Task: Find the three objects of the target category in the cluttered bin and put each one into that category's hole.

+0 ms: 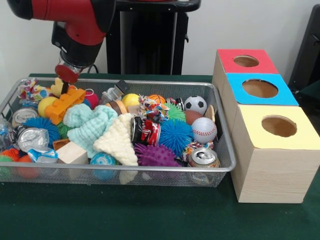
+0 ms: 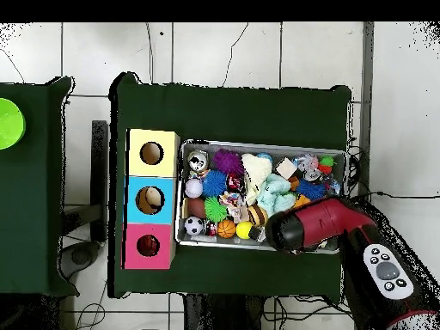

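Note:
The silver wire-mesh bin [image 1: 220, 165] is packed with toys; it also shows in the overhead view [image 2: 262, 143]. My gripper [image 1: 66, 80] hangs over the bin's far left corner, just above an orange block [image 1: 65, 104] and beside a pale yellow piece [image 1: 56, 87] that I cannot identify. In the overhead view the arm [image 2: 314, 225] hides the gripper. A tan, brown-banded toy [image 2: 256, 214], perhaps a burger, lies mid-bin. No plush animal shows clearly. The red-topped box's hole [image 1: 246, 61] is at the far right, and it also shows in the overhead view [image 2: 148, 246].
Mint [image 1: 90, 122] and cream [image 1: 119, 140] knitted cloths lie mid-bin among spiky balls, a soccer ball [image 1: 195, 104], a baseball [image 1: 204, 129] and cans [image 1: 203, 158]. Blue-topped [image 1: 260, 88] and yellow-topped [image 1: 279, 126] boxes stand in front of the red one.

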